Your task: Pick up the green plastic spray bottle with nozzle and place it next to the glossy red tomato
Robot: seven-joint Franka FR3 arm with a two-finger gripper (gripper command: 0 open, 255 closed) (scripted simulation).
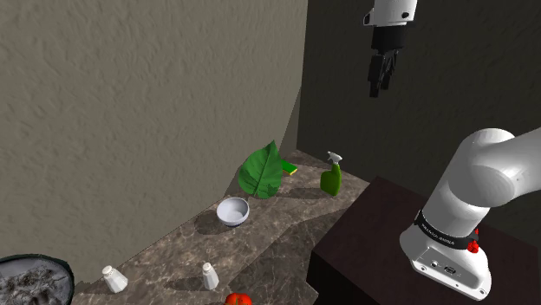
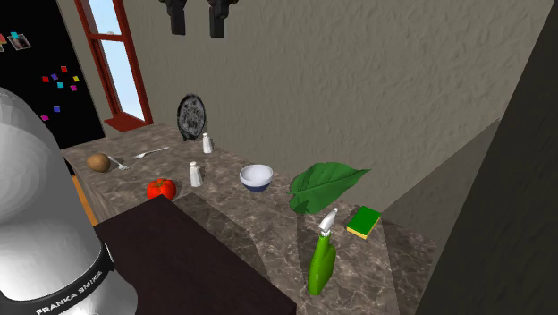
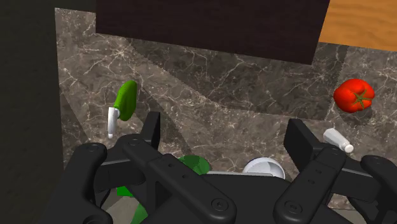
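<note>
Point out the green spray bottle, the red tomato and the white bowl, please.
green spray bottle (image 2: 319, 267): second exterior view, on the middle of its green body.
red tomato (image 2: 161, 189): second exterior view, on its red side.
white bowl (image 2: 257, 183): second exterior view, on its outer wall.

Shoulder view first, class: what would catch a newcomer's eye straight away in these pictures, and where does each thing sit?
The green spray bottle stands upright near one end of the marbled countertop, beside a large green leaf. The glossy red tomato lies far along the counter from it, by the edge of the dark stand. The black gripper hangs open high above the counter.
</note>
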